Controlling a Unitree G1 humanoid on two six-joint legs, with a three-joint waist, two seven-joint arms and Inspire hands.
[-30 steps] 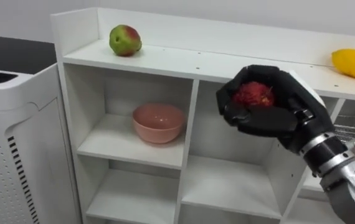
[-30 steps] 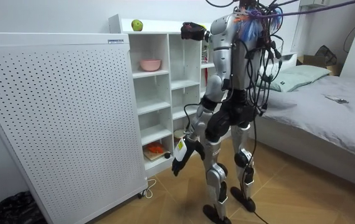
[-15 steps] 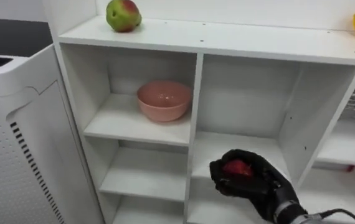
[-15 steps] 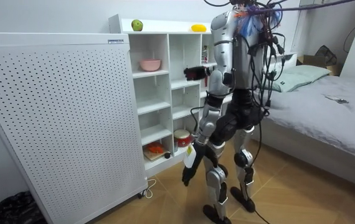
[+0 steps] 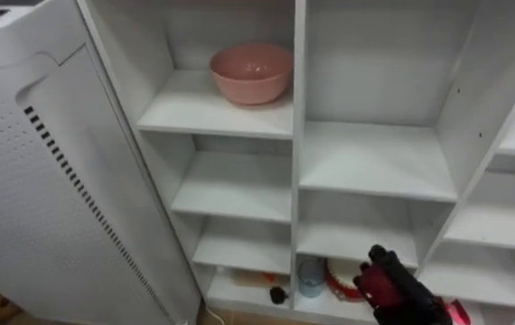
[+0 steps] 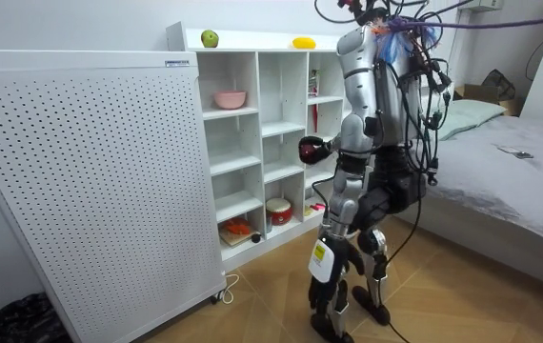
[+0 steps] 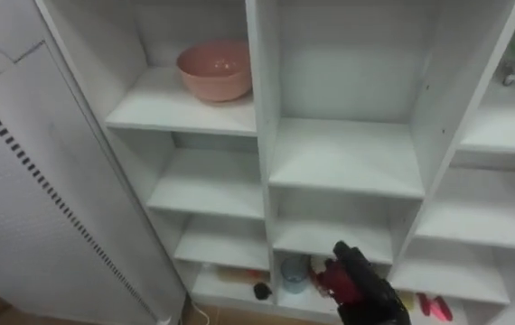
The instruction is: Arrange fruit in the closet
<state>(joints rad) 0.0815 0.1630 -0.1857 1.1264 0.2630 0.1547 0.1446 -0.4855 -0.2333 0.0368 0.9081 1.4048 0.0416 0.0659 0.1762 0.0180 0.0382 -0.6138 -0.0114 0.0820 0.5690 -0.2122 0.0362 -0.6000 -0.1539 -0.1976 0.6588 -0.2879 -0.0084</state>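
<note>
Before the closet — right hand grips roundish fruit

No print can be read anywhere. A small dark label sits at the top right corner of the white perforated panel, its lettering too small to make out. The closet carries no legible marks.

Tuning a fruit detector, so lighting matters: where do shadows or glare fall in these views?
Left eye view: soft shade deep in the shelf compartments, pink bowl evenly lit, no glare. Room view: even light on the right hand shut round the red fruit.
</note>
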